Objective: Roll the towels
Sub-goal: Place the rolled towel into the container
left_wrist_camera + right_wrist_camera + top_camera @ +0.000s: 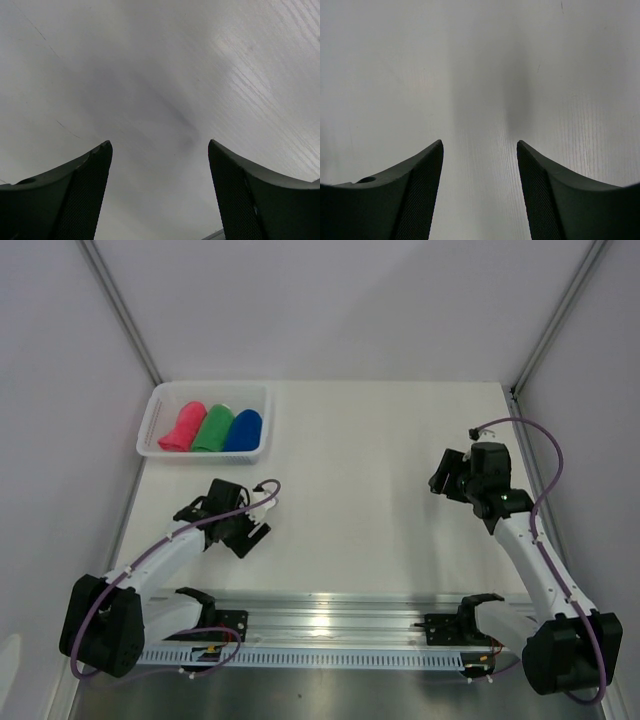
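Both bent forward, left arm (170,545) and right arm (530,540), jaws apart.

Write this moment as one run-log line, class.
pink towel, green towel, blue towel: rolled, side by side in basket | left hand: open, empty | right hand: open, empty

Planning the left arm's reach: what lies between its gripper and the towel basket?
Only bare tabletop between left gripper and white mesh basket, per the top external view.
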Tool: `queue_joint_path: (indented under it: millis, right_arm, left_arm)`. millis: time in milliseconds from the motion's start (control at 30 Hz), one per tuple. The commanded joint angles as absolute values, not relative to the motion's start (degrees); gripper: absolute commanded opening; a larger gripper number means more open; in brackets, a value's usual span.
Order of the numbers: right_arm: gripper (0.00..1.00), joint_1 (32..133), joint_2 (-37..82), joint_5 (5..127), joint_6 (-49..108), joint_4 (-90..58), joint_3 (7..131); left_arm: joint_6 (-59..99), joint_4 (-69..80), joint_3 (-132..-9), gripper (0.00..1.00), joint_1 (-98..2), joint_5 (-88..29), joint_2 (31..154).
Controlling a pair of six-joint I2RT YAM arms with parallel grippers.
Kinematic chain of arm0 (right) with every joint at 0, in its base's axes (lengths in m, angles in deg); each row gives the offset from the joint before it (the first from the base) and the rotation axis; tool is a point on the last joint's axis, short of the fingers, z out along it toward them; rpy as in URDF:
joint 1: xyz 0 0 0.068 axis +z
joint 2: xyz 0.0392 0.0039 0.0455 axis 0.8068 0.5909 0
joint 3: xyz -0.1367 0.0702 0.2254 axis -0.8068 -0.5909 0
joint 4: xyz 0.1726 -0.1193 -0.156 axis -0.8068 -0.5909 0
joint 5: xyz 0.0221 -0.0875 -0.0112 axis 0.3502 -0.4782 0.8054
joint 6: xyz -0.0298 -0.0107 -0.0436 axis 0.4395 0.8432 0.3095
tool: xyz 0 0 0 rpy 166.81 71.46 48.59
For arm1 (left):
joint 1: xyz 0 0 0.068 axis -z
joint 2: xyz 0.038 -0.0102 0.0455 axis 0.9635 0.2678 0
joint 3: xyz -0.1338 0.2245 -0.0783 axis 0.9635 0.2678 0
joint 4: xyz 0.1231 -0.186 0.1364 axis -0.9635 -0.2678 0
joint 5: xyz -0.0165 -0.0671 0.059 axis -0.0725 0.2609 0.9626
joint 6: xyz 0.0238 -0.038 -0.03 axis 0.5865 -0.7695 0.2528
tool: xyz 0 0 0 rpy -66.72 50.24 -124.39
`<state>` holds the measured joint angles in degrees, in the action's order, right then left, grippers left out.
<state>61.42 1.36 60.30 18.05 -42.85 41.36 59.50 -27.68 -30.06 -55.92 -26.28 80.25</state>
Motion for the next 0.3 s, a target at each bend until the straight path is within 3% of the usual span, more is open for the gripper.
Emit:
queue_joint_path:
  millis: [0,267]
  right_arm:
    - [0.63,61.1,-0.3,59.8,17.9,-40.3,40.9]
    - [0.62,61.1,-1.1,60.7,18.3,-39.1,40.2]
  left_arm:
    - [58.3,-26.5,-30.3,0.8,-56.2,-28.4,80.3]
    - [58.3,-26.8,-30.3,0.8,-56.2,-28.8,80.7]
